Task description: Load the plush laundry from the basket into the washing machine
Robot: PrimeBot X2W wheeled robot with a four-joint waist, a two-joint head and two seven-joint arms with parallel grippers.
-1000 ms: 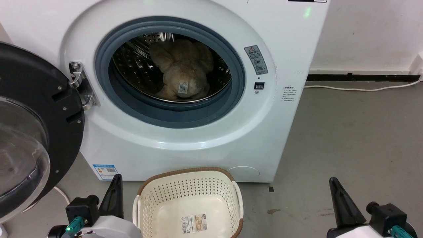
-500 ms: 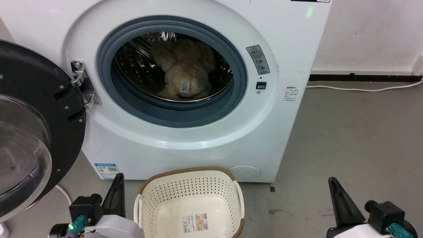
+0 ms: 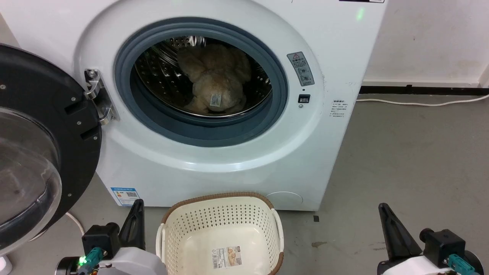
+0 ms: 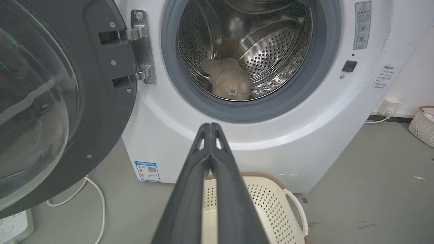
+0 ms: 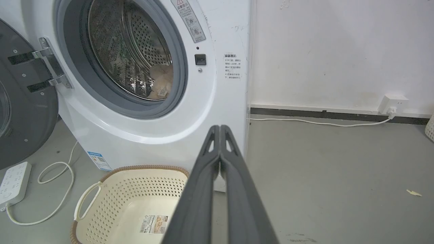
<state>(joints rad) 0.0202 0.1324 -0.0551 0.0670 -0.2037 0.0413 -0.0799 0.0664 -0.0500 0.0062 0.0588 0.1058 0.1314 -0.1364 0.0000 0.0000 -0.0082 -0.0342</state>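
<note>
The beige plush laundry (image 3: 216, 86) lies inside the steel drum of the white washing machine (image 3: 214, 160), its white tag facing out; the left wrist view shows the plush laundry (image 4: 228, 78) low in the drum. On the floor in front stands the cream basket (image 3: 219, 225), holding nothing but the sticker on its bottom. My left gripper (image 3: 136, 208) sits shut at the basket's left, and its tip (image 4: 210, 126) points at the machine. My right gripper (image 3: 383, 209) is shut over the floor to the right, fingers (image 5: 220, 128) pressed together. Neither holds anything.
The black-framed glass door (image 3: 42, 145) hangs open at the left. A white cable (image 3: 420, 102) runs along the wall at the right. A power strip (image 5: 13, 179) and looped cord lie left of the machine. Another basket (image 4: 422, 125) stands far right. Grey floor (image 3: 401, 160) spreads to the right.
The head view has shifted slightly, moving the machine a little right in the picture. Both grippers stay shut and nearly still. The plush has not moved.
</note>
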